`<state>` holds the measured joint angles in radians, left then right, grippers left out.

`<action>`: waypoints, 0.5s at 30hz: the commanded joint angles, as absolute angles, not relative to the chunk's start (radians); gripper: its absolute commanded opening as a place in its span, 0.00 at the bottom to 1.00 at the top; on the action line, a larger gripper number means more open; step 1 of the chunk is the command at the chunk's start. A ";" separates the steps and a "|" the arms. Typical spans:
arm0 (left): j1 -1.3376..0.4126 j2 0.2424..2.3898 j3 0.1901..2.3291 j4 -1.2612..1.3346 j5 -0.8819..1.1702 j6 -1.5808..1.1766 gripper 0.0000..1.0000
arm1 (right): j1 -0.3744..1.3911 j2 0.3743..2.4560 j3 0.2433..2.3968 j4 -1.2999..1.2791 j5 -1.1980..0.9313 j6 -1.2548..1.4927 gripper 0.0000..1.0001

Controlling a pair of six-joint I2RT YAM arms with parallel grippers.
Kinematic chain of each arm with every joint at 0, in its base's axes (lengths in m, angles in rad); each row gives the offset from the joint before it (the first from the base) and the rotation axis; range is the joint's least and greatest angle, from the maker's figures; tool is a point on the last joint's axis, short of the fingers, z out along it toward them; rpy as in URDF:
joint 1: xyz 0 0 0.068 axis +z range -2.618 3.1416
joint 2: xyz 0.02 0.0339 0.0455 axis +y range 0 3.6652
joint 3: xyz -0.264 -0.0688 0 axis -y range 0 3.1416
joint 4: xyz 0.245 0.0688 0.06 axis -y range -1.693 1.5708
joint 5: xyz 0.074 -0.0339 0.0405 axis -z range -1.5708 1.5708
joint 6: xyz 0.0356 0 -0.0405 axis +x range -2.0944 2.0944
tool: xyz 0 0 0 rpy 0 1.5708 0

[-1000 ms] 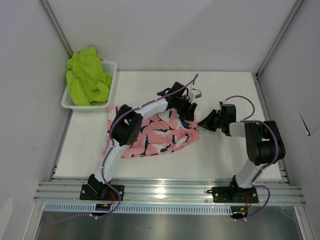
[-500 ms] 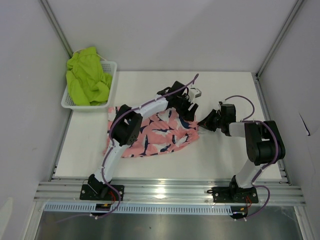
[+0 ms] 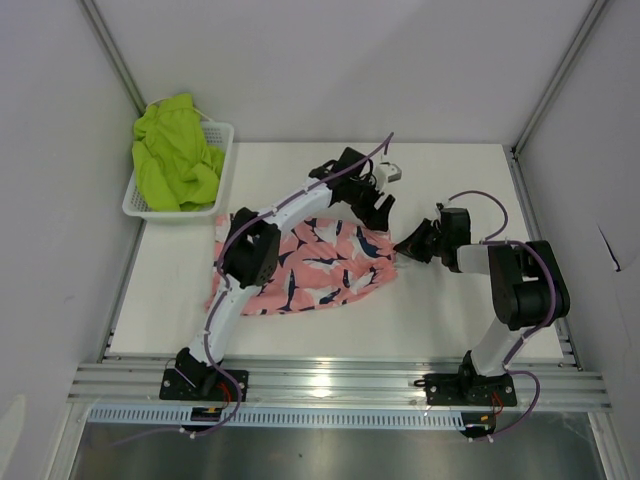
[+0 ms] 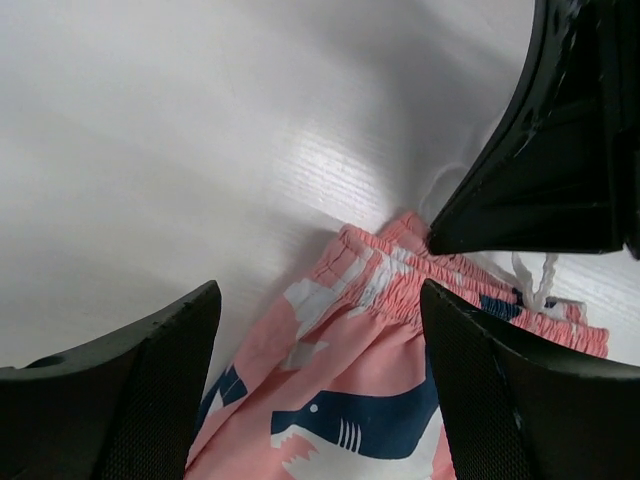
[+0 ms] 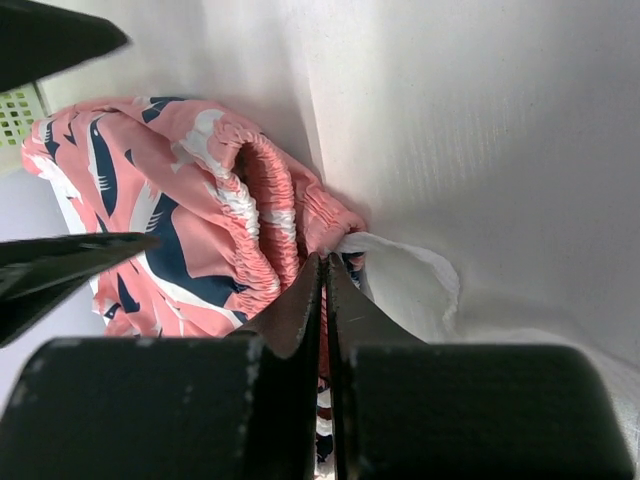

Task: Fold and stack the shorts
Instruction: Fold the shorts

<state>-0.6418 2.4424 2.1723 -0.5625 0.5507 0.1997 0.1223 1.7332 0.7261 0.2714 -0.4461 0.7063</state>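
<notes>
On the white counter (image 3: 330, 320) we see one change: the left arm (image 3: 290, 208) has pulled up and back over the last second, so the left claw (image 3: 378, 203) is off the cloth and hangs just past its far-right corner. Its jaws stand wide apart with nothing between them. We read that as a release, so the right side now has the only grip and the fold isn't made yet. The pink soft-fabric shorts with navy-and-white shark print (image 3: 320, 265) lie mid-counter. They're mostly spread but rumpled, and not squared up. The white plastic mesh basket (image 3: 224, 138) sits at the far-left corner, well apart, and holds the plain lime green shorts (image 3: 172, 152) bunched and unfolded, so stacking is a long way off. The right claw (image 5: 323, 262) has its jaws pressed together, and as far as we can tell it's pinching the elastic waistband (image 5: 268, 185) at that same corner. The gathered waistband is doubled over there. The white drawstring (image 5: 425, 268) loops loose onto the counter beside it.
</notes>
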 commanded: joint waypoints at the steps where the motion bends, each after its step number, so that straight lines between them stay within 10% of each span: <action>1: -0.634 2.477 2.212 -0.626 0.636 0.258 0.83 | 0.129 1.746 0.752 0.313 -0.460 0.696 0.01; 10: -0.632 2.505 2.238 -0.686 0.729 0.282 0.76 | 0.129 1.750 0.752 0.311 -0.462 0.698 0.01; 15: -0.634 2.519 2.241 -0.681 0.742 0.273 0.48 | 0.129 1.750 0.752 0.311 -0.462 0.698 0.00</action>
